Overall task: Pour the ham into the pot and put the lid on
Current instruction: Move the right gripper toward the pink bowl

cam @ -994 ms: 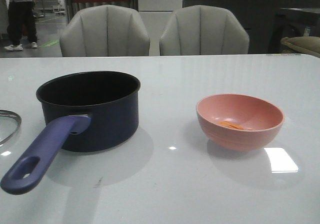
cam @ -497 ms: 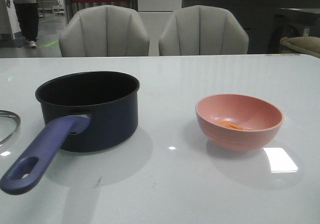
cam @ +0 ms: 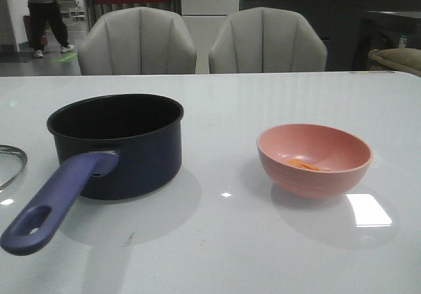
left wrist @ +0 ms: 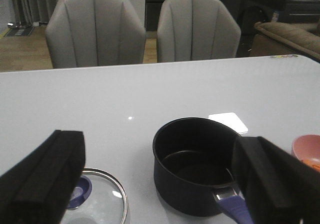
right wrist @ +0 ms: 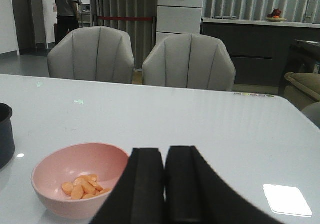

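Note:
The dark navy pot [cam: 115, 143] stands empty on the left of the table, its purple-blue handle [cam: 56, 205] pointing toward the front edge. Left of it lies the glass lid [left wrist: 102, 199] with its blue knob [left wrist: 80, 191]; the front view shows only its rim [cam: 12, 162]. The ham [right wrist: 82, 186], several orange slivers, lies in the pink bowl [cam: 314, 159] on the right. My left gripper [left wrist: 159, 145] is open wide, raised in front of the pot and lid, holding nothing. My right gripper [right wrist: 165, 154] is shut on nothing, just right of the bowl [right wrist: 75, 176].
Two grey chairs [cam: 138, 41] stand behind the table's far edge. A person [cam: 45, 14] is in the far left background. The pot's side [right wrist: 4, 134] shows at the edge of the right wrist view.
Pot, bowl and lid have not moved. My left gripper has moved up, and the person in the background has walked a little to the right.

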